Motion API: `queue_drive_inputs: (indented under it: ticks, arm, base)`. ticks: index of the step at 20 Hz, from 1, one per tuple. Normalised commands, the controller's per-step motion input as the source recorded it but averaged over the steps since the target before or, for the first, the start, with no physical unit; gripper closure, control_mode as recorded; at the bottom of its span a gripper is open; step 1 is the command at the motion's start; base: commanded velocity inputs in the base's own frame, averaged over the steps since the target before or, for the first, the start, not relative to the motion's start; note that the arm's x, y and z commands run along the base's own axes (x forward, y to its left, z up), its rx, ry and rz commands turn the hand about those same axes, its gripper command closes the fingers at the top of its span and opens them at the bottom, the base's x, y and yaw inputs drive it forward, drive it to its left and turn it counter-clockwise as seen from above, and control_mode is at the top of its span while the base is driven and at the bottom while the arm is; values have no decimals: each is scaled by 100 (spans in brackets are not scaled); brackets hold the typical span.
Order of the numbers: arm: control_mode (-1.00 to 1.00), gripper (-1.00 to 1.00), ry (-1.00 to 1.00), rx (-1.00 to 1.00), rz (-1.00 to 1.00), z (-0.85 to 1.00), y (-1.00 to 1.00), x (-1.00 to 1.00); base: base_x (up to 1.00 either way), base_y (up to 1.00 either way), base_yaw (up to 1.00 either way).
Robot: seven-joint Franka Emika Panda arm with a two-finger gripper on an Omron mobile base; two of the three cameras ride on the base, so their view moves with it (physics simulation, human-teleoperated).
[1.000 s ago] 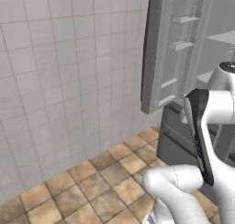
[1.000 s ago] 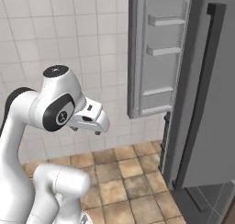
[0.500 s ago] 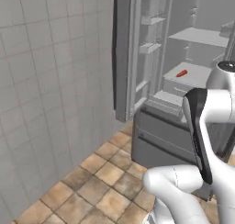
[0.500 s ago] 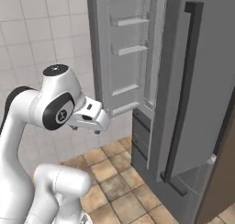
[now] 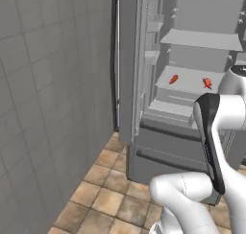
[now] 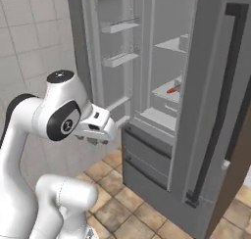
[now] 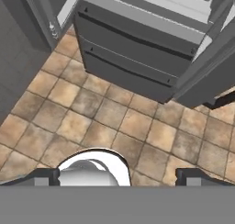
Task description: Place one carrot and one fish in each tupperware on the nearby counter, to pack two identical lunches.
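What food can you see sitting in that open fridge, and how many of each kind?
Carrot: 1, small and orange, on the middle fridge shelf.
Fish: 1, bright red, on the same shelf, to the right of the carrot.
Total: 2 food items visible in the fridge.

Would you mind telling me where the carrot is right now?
In the left base view the carrot lies on a shelf inside the open fridge, left of the red fish on the same shelf.
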Motion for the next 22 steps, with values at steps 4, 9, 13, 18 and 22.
queue_drive_inputs:
  ticks: [4,9,13,18,22]
  arm:
    - [100,-100,0,0,0,0,0,0]
    - [100,-100,0,0,0,0,0,0]
    - [100,-100,0,0,0,0,0,0]
    - [100,-100,0,0,0,0,0,0]
    - [100,-100,0,0,0,0,0,0]
  base:
    - [40,64,-40]
    - [3,3,-29]
    - [15,3,-24]
    - [50,25,-22]
    - [32,12,-26]
